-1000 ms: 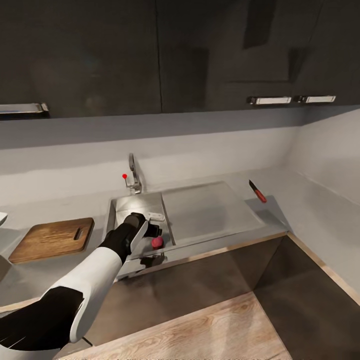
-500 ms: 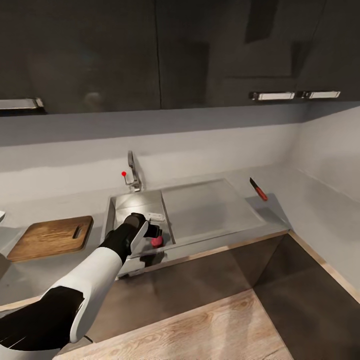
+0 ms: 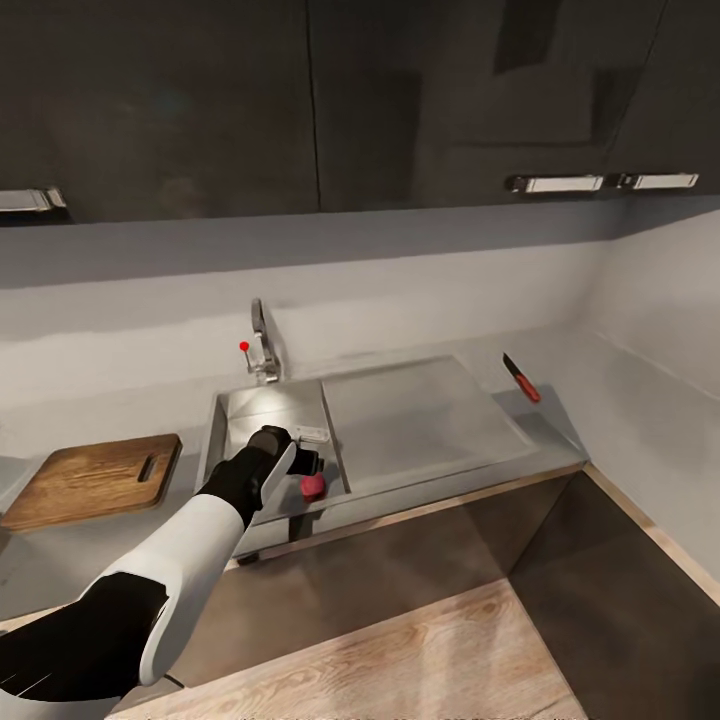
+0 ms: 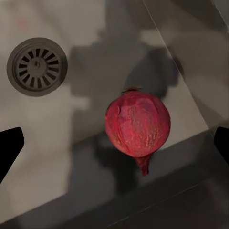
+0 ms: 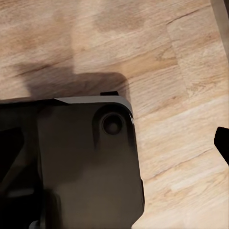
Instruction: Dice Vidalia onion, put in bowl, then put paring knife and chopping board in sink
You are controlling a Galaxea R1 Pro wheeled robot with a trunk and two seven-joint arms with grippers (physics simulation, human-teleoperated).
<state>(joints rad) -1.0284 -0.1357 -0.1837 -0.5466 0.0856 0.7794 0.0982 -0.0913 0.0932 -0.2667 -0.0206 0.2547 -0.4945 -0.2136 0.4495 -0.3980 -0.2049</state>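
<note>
Onion first: the Vidalia onion (image 4: 137, 124) sits on the floor of the sink (image 3: 226, 425), a pinkish-red bulb near the basin's front wall, and in my left wrist view it lies between the two dark fingertips (image 4: 9, 145) with open steel on either side of it. So my left gripper (image 3: 308, 470) has its jaws spread wide, not touching the bulb, reaching over the basin from the front edge. The round dark drain (image 4: 37, 67) lies off to one side of the onion, apart from it. From the head camera I see the chrome tap (image 3: 262, 345) with its red knob behind the basin, and the flat drainboard (image 3: 420, 420) stretching away to the right.

On the countertop (image 3: 120, 540) to the left of the sink lies the chopping board (image 3: 92, 478), flat, dark brown, with a slot handle near the end closest to the basin. The paring knife (image 3: 521, 378) lies well apart on the far right, just past the drainboard's back corner, red handle toward me and dark blade pointing toward the wall.

My right wrist camera looks down at pale wooden floor (image 5: 181, 67) and a dark part of the robot's body (image 5: 81, 162); one dark fingertip (image 5: 222, 140) pokes in at the picture's edge, and I cannot tell how the right jaws stand.
</note>
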